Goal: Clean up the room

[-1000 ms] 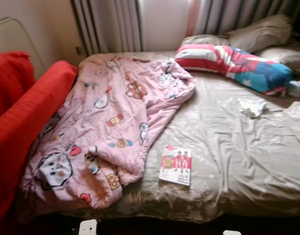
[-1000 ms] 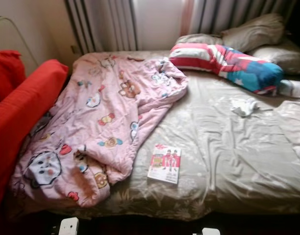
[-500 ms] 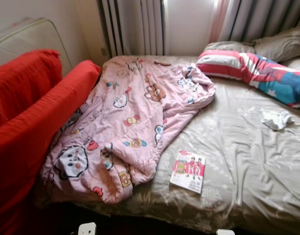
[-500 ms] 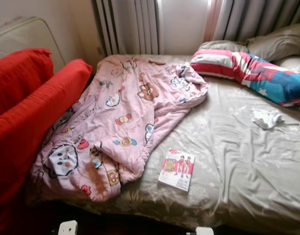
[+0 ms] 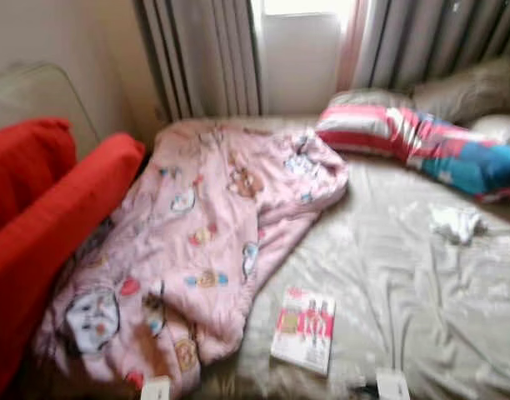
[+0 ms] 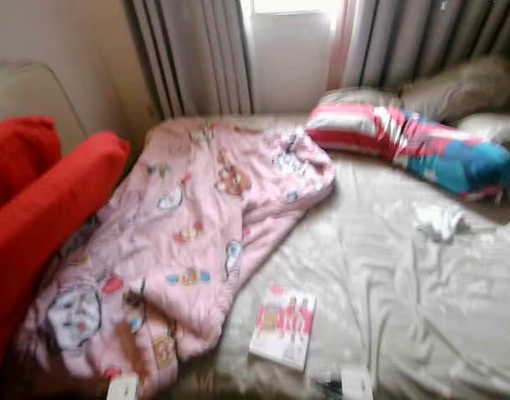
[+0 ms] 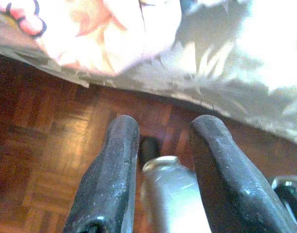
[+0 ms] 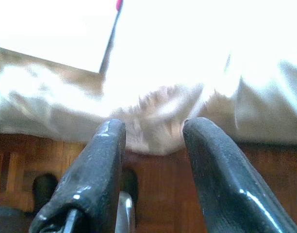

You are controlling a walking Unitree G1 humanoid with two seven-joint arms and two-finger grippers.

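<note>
Two pincers hang low at the foot of an unmade bed (image 5: 405, 283), each with its fingers spread apart and gripping nothing: the left pincer (image 7: 160, 145) above parquet floor (image 7: 46, 145) just below the bed's edge, the right pincer (image 8: 153, 145) likewise, facing the overhanging sheet. On the bed lie one pink quilt (image 5: 213, 225), crumpled along the left side and spilling toward one red sofa (image 5: 47, 225); one magazine (image 5: 303, 329) near the foot edge, just beside the quilt's hem; one small white cloth (image 5: 457, 222) well apart on the right; and one striped bolster (image 5: 413, 142) at the head, with what look like three grey pillows (image 5: 467, 87) behind it. Grey curtains (image 5: 201, 58) flank the window.

The head views are blurred, so aim is uncertain. A reach for the magazine could likely push it off the near edge, or snag the quilt's hem and drag it along. The quilt, bulky and slack, may slide to the floor if pulled from one corner.
</note>
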